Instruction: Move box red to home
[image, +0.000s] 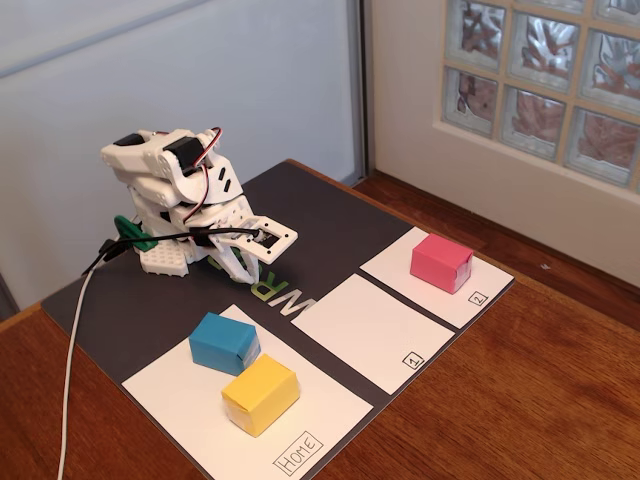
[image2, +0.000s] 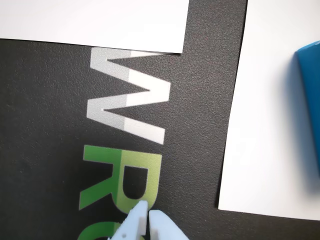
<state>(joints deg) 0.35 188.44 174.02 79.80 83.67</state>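
The pinkish-red box (image: 441, 262) stands on the small white sheet marked 2 (image: 470, 296) at the right of the dark mat in the fixed view. The large white Home sheet (image: 330, 415) lies at the front left, its label (image: 298, 452) at the near corner. My arm is folded at the back left, with the gripper (image: 250, 268) shut and empty over the mat, far from the red box. In the wrist view the gripper (image2: 148, 214) hangs above the mat's green lettering, its fingertips (image2: 136, 216) pressed together. That view does not show the red box.
A blue box (image: 224, 342) and a yellow box (image: 260, 393) sit on the Home sheet; the blue box's edge (image2: 310, 100) shows in the wrist view. The sheet marked 1 (image: 372, 330) lies between the other two sheets. A white cable (image: 70, 370) trails at the left.
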